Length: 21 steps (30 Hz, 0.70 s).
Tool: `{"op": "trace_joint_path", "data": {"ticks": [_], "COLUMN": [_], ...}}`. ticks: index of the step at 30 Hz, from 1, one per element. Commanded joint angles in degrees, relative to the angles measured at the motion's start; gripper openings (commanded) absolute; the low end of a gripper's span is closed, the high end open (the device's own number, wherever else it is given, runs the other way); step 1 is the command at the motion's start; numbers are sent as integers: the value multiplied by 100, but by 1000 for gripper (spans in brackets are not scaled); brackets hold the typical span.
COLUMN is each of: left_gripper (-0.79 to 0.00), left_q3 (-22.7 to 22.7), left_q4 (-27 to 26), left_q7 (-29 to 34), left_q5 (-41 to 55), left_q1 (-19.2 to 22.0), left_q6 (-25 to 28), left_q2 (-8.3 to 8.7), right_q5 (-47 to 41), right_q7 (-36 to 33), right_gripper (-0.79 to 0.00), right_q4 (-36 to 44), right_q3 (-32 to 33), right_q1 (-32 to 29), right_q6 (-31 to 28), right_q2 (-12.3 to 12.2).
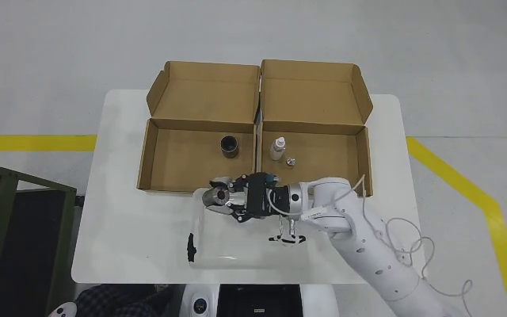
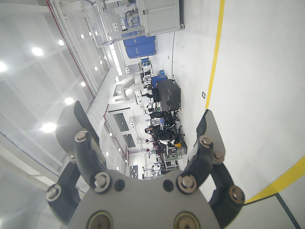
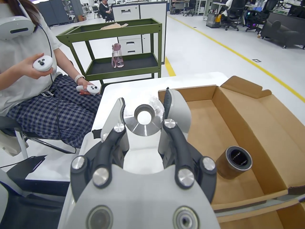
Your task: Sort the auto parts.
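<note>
Left pincer [image 2: 143, 110]: spread wide, nothing between the pads. It points out at the hall floor, away from the work.

Far left in the top view, a green cart [image 1: 32, 226] stands beside the white surface [image 1: 119, 158].

Left box [image 1: 162, 166]: cardboard, lid flap open, on the far half of the surface. One black cylinder [image 1: 229, 145] stands upright inside, toward the box's right wall, open bore facing up.

Near edge of the surface, left of centre: a thin black part [image 1: 191, 247]. It lies at the left rim of what I take to be a clear shallow tray [image 1: 238, 257]. The tray's outline is faint and I can't be sure of it.

Centre: right pincer [image 1: 215, 196], arm lying in from the right, tips level with the left box's near wall. It is pinching a silver flanged ring [image 3: 144, 120], one pad on each side of the rim, centre hole facing the wrist camera. I see the ring held just outside that near wall, over the white surface rather than over the box. I can't tell how high it is.

Below the right forearm, toward the tray's right side: a small dark part [image 1: 287, 236], too small for me to identify.

Right box [image 1: 333, 158]: same kind, lid flap open, set side by side against the left box. Inside, a small white bottle [image 1: 277, 147] stands upright near the left wall, with a small metal piece [image 1: 291, 161] just beside it.
</note>
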State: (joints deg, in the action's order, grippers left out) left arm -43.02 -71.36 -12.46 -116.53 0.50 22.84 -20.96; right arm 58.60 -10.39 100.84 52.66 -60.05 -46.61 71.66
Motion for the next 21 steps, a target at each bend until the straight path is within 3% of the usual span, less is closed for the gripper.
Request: {"op": "trace_joint_path", "data": {"ticks": [1, 11, 21], "left_gripper": [0, 0, 0], "left_q3": [0, 0, 0], "left_q4": [0, 0, 0], "left_q7": [0, 0, 0], "left_q5": [0, 0, 0], "left_q1": [0, 0, 0], "left_q6": [0, 0, 0], "left_q2": [0, 0, 0], "right_q5": [72, 150, 1107], "right_q7": [-40, 55, -430], "right_gripper": [-785, -785, -785], "right_q4": [-1, 3, -229], "right_q3": [44, 75, -188], "right_q1": [35, 150, 593], "right_q6": [104, 565, 816], "right_q2": [-2, 35, 94]}}
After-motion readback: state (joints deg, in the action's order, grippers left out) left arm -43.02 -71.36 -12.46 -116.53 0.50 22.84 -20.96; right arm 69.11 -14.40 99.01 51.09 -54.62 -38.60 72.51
